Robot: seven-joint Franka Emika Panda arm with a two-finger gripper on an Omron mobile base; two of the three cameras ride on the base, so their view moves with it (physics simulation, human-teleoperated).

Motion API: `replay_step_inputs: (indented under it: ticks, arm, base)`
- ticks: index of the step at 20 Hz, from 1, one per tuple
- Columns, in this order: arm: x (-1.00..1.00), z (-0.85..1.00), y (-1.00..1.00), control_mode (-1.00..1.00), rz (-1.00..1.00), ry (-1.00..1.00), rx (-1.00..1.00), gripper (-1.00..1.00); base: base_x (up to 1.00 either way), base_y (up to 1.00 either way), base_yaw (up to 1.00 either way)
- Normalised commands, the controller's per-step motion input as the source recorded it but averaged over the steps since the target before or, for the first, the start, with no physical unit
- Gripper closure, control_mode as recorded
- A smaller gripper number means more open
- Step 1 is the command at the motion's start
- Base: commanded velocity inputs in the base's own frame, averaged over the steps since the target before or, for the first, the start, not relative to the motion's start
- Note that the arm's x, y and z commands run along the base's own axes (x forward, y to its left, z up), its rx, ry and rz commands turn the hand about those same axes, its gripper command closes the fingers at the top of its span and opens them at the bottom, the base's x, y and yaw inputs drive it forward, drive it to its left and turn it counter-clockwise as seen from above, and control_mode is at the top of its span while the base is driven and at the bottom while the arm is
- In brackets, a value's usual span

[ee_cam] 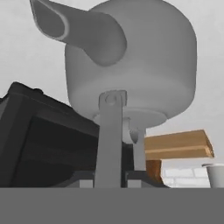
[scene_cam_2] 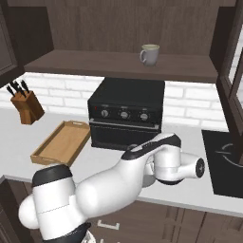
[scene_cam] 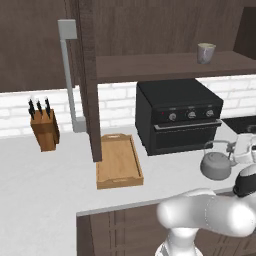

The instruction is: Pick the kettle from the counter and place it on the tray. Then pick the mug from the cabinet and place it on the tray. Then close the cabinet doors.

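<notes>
Looking at the kettle (scene_cam: 216, 166) parked on the bench (scene_cam: 45, 195), right in front of the black toaster oven (scene_cam: 180, 115) and well apart from the wooden tray (scene_cam: 119, 162) off to the left. Seems to be sitting flat, not lifted yet. Up close, seeing the fingers (ee_cam: 86, 180) pinched in around the thin loop handle (ee_cam: 109, 140), one either side with pretty much no gap, so calling that a grip on the handle. Can't swear to how firm though.

Handling-wise: guessing solid metal, stiff, a fair bit heavier than the mug (scene_cam: 205, 52) up on the cabinet shelf (scene_cam: 165, 65), and smooth enough to slip. No point grabbing that fat round body, way too wide. Best to hold the handle near the top of the arch, over the middle of the body, to keep everything hanging level. Expect some swinging off such a skinny strip, so lift slow and carry gently over to the tray. Watch the spout (ee_cam: 65, 26) near the oven front too
</notes>
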Motion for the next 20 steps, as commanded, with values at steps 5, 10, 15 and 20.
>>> replay_step_inputs:
  ticks: [5, 10, 15, 20]
  arm:
    - [-0.40, 0.32, 0.14, -1.00, -0.15, 0.00, 0.07, 1.00]
    - [-0.03, 0.25, 0.79, -1.00, -0.17, 0.00, 0.04, 1.00]
    - [0.00, 0.02, 0.85, -1.00, -0.11, 0.00, 0.05, 1.00]
    - [0.00, 0.10, 0.77, -1.00, -0.05, 0.02, 0.05, 1.00]
  base:
    - [0.00, 0.00, 0.00]
    - [0.00, 0.00, 0.00]
    - [0.00, 0.00, 0.00]
    - [0.00, 0.00, 0.00]
